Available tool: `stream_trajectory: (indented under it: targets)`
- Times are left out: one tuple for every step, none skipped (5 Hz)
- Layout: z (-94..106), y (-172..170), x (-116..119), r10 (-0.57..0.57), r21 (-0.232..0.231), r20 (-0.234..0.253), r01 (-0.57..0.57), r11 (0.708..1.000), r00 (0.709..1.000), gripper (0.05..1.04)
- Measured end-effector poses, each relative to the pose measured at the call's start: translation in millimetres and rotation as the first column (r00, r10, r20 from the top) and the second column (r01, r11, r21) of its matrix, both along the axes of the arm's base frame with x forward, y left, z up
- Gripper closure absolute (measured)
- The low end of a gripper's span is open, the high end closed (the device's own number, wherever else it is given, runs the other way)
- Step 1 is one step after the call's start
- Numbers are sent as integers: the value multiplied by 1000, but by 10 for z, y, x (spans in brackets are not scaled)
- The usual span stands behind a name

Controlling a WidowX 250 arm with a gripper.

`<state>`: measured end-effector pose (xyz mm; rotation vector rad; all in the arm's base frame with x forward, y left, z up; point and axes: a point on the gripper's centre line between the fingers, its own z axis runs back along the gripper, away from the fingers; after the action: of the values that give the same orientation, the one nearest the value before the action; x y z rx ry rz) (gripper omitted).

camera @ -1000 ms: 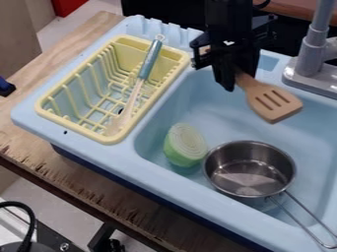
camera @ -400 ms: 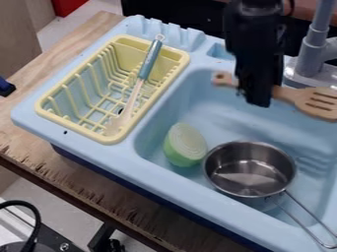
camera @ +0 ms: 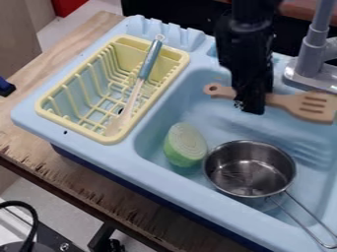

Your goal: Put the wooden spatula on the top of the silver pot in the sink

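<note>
My gripper (camera: 251, 106) hangs over the back part of the blue sink (camera: 148, 123), behind the pot, shut on the handle of the wooden spatula (camera: 311, 106). The spatula lies crosswise in the grip, its holed handle end sticking out to the left and its slotted blade to the right, near the faucet base. Part of the handle is hidden behind the gripper. Below and in front, the silver pot (camera: 249, 170) stands in the sink, its wire handle pointing to the lower right. The spatula is apart from the pot.
A green and white toy vegetable (camera: 185, 145) rests in the sink, left of the pot. On the left side stands a yellow dish rack (camera: 47, 114) holding a blue-handled spatula (camera: 150, 59). The grey faucet (camera: 310, 59) rises at the back right.
The gripper first moved right and turned, swinging the spatula from a downward slant to crosswise. Since then both have come slightly left and lower in the view.
</note>
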<state>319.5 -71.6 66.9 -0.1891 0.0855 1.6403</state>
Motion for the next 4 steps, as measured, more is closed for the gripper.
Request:
stream_trajectory:
  targets:
    - [-75, 22, 21, 30, 14, -5, -30, 999, 1000, 783]
    - [-142, 45, 2, 6, 27, 11, -6, 1000, 1000, 784]
    - [-205, 71, 28, 5, 45, 14, -6, 999, 1000, 783]
    - [-217, 78, 35, -13, 52, 16, 12, 999, 1000, 722]
